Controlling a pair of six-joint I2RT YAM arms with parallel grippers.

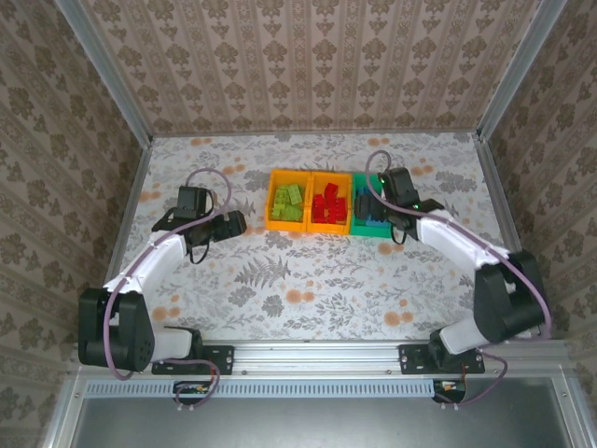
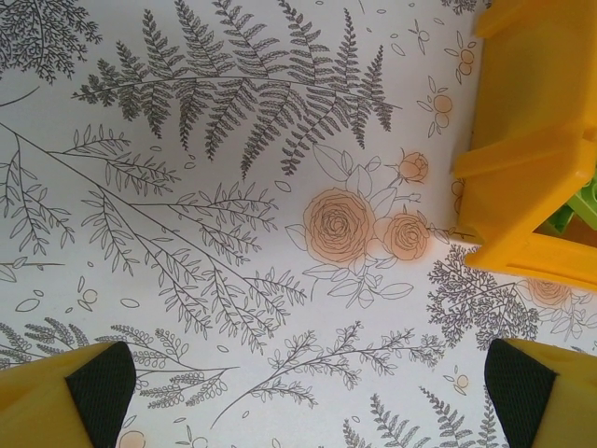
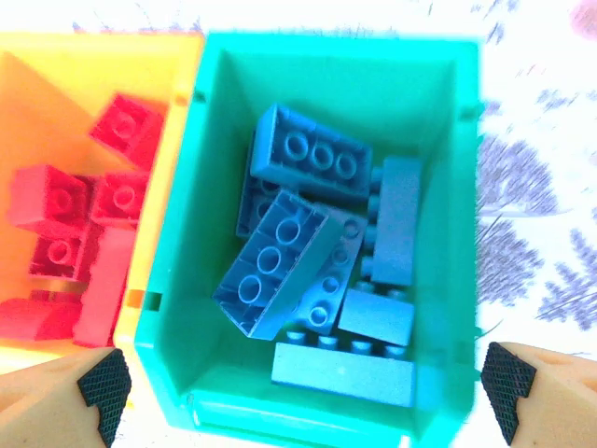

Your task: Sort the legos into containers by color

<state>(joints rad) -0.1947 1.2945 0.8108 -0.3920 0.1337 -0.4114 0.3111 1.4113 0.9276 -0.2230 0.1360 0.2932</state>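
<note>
Three bins stand joined in a row at the back middle of the table. The left orange bin (image 1: 271, 201) holds lime green legos (image 1: 287, 203). Red legos (image 1: 328, 205) fill the middle orange bin (image 1: 329, 175). The teal bin (image 3: 177, 233) holds several blue legos (image 3: 317, 252), some tipped over. My right gripper (image 3: 306, 387) hangs open directly above the teal bin (image 1: 366, 232), nothing between its fingers. Red legos (image 3: 70, 233) lie to its left. My left gripper (image 2: 308, 392) is open over bare cloth, just left of the orange bin (image 2: 532, 140), where a green lego (image 2: 583, 201) peeks out.
The floral tablecloth (image 1: 308, 280) covers the table between the arms. Aluminium rails (image 1: 131, 187) and wallpapered walls enclose the table on three sides. A purple cable (image 1: 210, 177) loops above the left wrist.
</note>
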